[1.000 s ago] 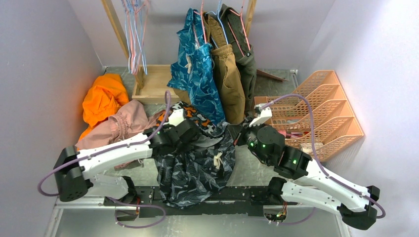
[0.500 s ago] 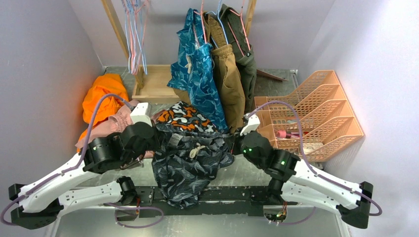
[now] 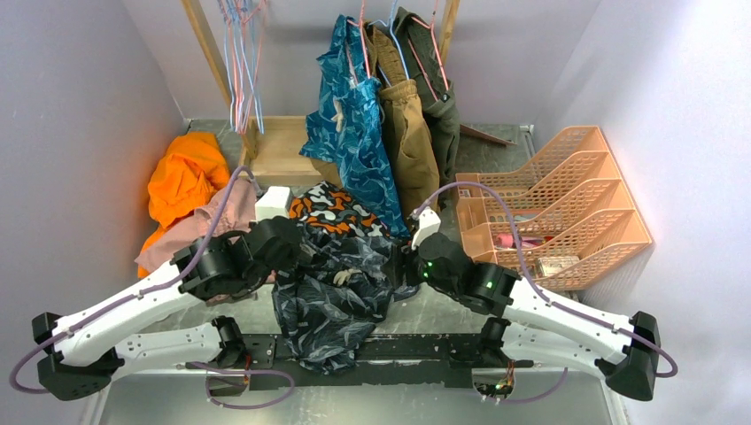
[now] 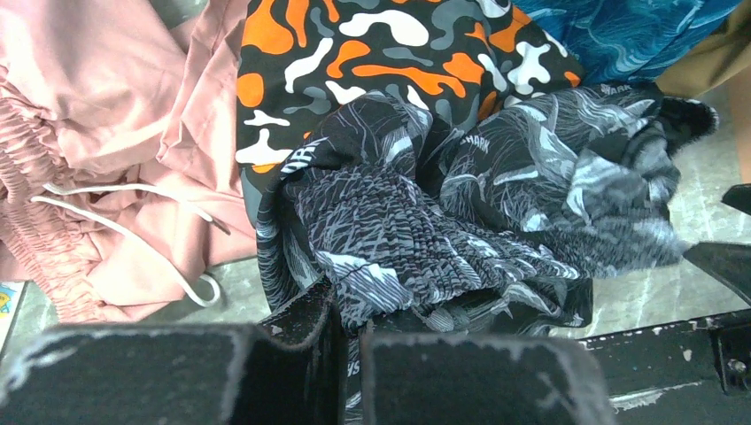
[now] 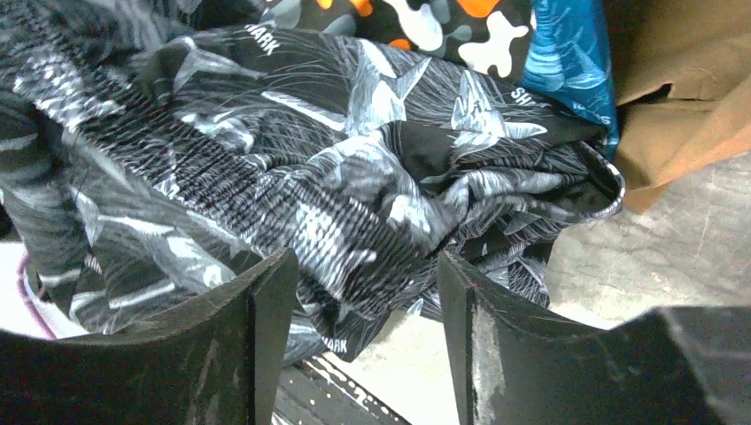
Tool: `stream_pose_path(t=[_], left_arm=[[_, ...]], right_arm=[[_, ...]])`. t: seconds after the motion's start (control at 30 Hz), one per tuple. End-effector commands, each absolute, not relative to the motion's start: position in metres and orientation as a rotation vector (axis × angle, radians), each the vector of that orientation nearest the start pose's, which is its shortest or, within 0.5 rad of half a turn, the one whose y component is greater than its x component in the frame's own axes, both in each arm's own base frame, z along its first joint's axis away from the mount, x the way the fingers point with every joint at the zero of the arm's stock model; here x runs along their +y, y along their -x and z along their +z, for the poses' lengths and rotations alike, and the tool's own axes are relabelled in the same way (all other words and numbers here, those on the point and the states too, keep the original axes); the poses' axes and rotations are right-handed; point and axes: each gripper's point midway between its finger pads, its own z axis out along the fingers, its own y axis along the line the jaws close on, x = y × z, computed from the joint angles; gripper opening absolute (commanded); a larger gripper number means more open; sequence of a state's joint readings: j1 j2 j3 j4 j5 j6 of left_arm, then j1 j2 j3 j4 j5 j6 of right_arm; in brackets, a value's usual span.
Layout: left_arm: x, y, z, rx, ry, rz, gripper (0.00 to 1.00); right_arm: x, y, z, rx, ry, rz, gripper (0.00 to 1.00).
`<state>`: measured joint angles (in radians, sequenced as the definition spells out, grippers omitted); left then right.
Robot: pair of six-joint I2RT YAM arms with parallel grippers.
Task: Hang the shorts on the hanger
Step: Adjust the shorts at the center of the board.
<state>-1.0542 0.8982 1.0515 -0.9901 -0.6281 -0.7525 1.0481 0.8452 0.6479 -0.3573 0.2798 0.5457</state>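
The shorts (image 3: pixel 341 297), dark charcoal with a grey-white streaky print, lie bunched between both arms at the table's near edge, one leg draped over the front rail. My left gripper (image 3: pixel 290 252) is shut on the shorts' left waist edge; in the left wrist view the shorts' fabric (image 4: pixel 460 204) is pinched in the left gripper (image 4: pixel 352 354). My right gripper (image 3: pixel 404 264) stands open at the shorts' right side, where the shorts' cloth (image 5: pixel 292 177) lies loose just beyond the right gripper (image 5: pixel 367 297). A light-blue hanger (image 3: pixel 232 71) hangs among pink ones at the back left.
Black-orange-white shorts (image 3: pixel 332 208) lie just behind the dark ones. A pink garment (image 3: pixel 217 217) and an orange one (image 3: pixel 184 173) sit left. Teal shorts (image 3: pixel 350 115) and brown shorts (image 3: pixel 409 133) hang at the back. A wooden tray (image 3: pixel 279 146) and an orange file rack (image 3: pixel 567 195) flank them.
My right gripper has opened and let go of the shorts. My left gripper has moved outward, and my right gripper has moved slightly inward.
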Motion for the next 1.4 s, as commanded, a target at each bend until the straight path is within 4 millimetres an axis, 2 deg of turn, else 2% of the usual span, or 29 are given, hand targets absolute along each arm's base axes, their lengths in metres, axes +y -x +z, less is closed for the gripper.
stream_pose_path(t=[0.0, 0.2, 0.37, 0.43, 0.5, 0.67, 1.03, 1.17, 1.23, 1.27, 1.33, 1.37], left_arm=[[-0.151, -0.188, 0.235, 2.183, -0.067, -0.179, 0.07], [-0.153, -0.191, 0.234, 2.189, -0.081, -0.153, 0.07], [-0.154, -0.193, 0.234, 2.194, -0.089, -0.128, 0.07], [-0.154, -0.193, 0.233, 2.196, -0.090, -0.119, 0.07], [-0.153, -0.194, 0.232, 2.199, -0.091, -0.110, 0.07], [-0.153, -0.193, 0.229, 2.203, -0.088, -0.109, 0.07], [-0.152, -0.191, 0.231, 2.197, -0.083, -0.142, 0.07], [-0.152, -0.189, 0.233, 2.195, -0.077, -0.161, 0.07], [-0.150, -0.188, 0.236, 2.192, -0.073, -0.168, 0.07], [-0.149, -0.187, 0.237, 2.191, -0.070, -0.169, 0.07], [-0.147, -0.187, 0.246, 2.177, -0.071, -0.183, 0.07], [-0.148, -0.187, 0.256, 2.157, -0.080, -0.198, 0.07]], right_arm=[[0.241, -0.159, 0.162, 2.153, 0.526, 0.652, 0.65], [0.249, -0.155, 0.155, 2.167, 0.638, 0.630, 0.74], [0.263, -0.142, 0.168, 2.087, 0.767, 0.649, 0.94], [0.272, -0.133, 0.173, 2.047, 0.825, 0.648, 0.96], [0.277, -0.126, 0.169, 2.031, 0.877, 0.582, 0.96], [0.274, -0.133, 0.153, 2.048, 0.872, 0.362, 0.92], [0.265, -0.146, 0.125, 2.108, 0.826, 0.180, 0.69], [0.260, -0.152, 0.120, 2.127, 0.787, 0.100, 0.46], [0.256, -0.156, 0.128, 2.115, 0.733, 0.089, 0.35], [0.256, -0.158, 0.138, 2.102, 0.698, 0.102, 0.26], [0.257, -0.161, 0.165, 2.075, 0.617, 0.156, 0.02], [0.260, -0.163, 0.183, 2.054, 0.578, 0.202, 0.00]])
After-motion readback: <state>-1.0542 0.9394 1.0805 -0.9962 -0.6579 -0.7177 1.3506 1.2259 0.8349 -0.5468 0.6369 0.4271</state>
